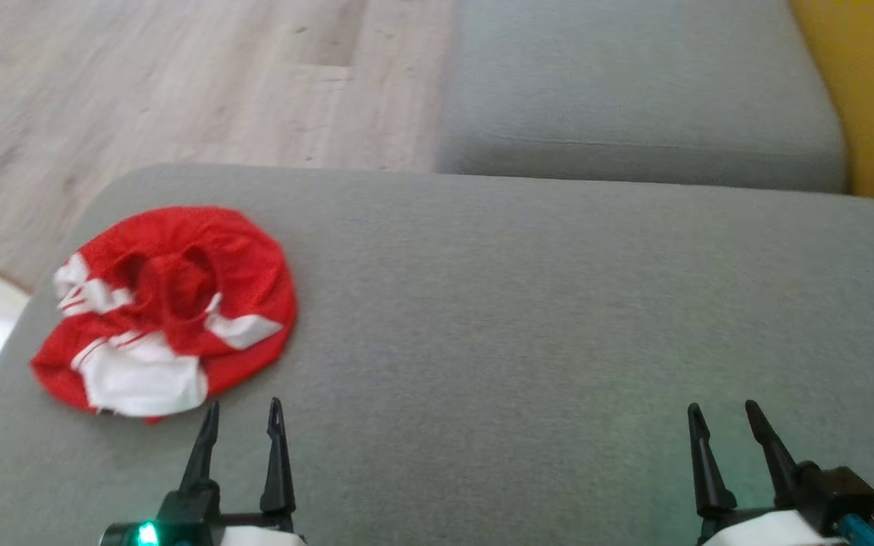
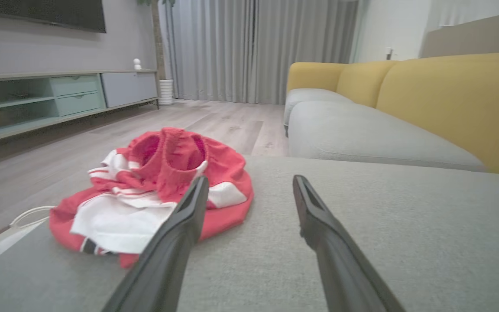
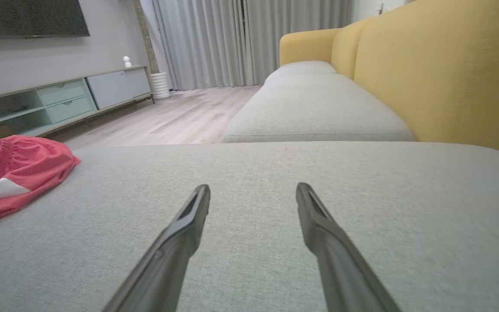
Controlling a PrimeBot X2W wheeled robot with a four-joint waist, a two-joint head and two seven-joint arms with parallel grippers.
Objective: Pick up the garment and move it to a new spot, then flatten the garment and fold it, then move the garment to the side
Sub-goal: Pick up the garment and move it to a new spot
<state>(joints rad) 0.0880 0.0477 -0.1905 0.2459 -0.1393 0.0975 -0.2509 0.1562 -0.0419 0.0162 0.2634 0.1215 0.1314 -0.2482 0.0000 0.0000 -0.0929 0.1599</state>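
Red-white garment (image 1: 168, 307) crumpled at frame's left on grey cushion (image 1: 520, 303), likely light and floppy, best pinched at a raised red fold; left tool (image 1: 244, 403) and right tool (image 1: 722, 406) both spread wide, empty.

Grey sofa cushion (image 1: 528, 303); crumpled red-white garment (image 1: 171, 311) on it

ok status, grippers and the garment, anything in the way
Left gripper open, empty, just short of the crumpled garment. Right gripper open, empty, over the cushion. Nothing in the way.
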